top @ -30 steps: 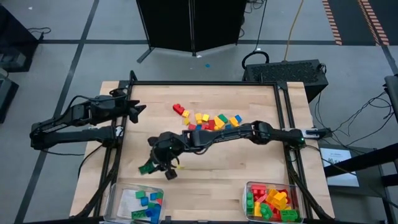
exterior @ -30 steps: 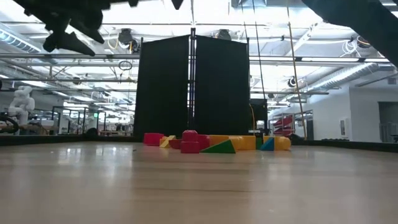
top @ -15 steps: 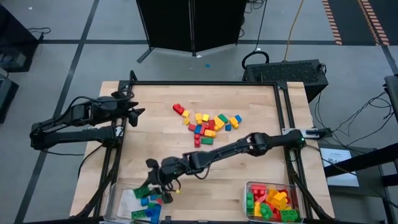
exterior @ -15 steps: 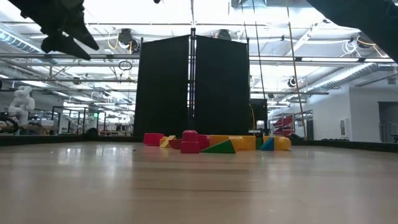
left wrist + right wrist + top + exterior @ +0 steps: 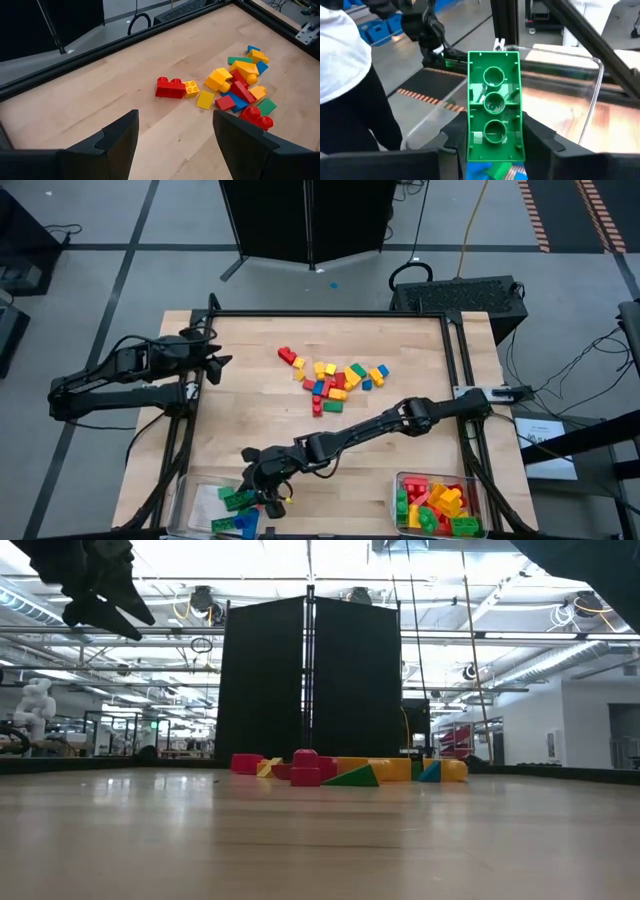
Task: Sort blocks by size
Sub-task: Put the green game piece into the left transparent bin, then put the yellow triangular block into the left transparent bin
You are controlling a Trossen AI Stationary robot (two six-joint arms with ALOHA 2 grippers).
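A pile of red, yellow, green and blue blocks (image 5: pixel 335 378) lies on the table's far middle; the left wrist view shows this pile of blocks (image 5: pixel 235 90) too. My right gripper (image 5: pixel 252 490) reaches across to the near left corner. It is shut on a long green block (image 5: pixel 238 498) over the left clear bin (image 5: pixel 200 502). My left gripper (image 5: pixel 218 361) waits open at the table's far left, its fingers (image 5: pixel 120 142) apart with nothing between them. My right gripper pinches the long green block's near end (image 5: pixel 492 145) between its two fingers (image 5: pixel 454 142), one on each long side. The block sticks out ahead of the fingertips, its hollow underside with three round tubes toward the wrist camera. It is clear of the table, over the left bin.
The left clear bin holds several blue and green blocks (image 5: pixel 240 520). A second clear bin (image 5: pixel 402 480) at the near right holds red, yellow and green blocks. A black frame (image 5: pixel 330 314) rims the table. A person in white (image 5: pixel 345 60) stands beyond the table's near left corner.
My right gripper has carried the green block from the table's middle left toward the near edge and down, until it is over the left bin, rolling as it went. It has stayed shut on the block. My left gripper has turned slightly in place.
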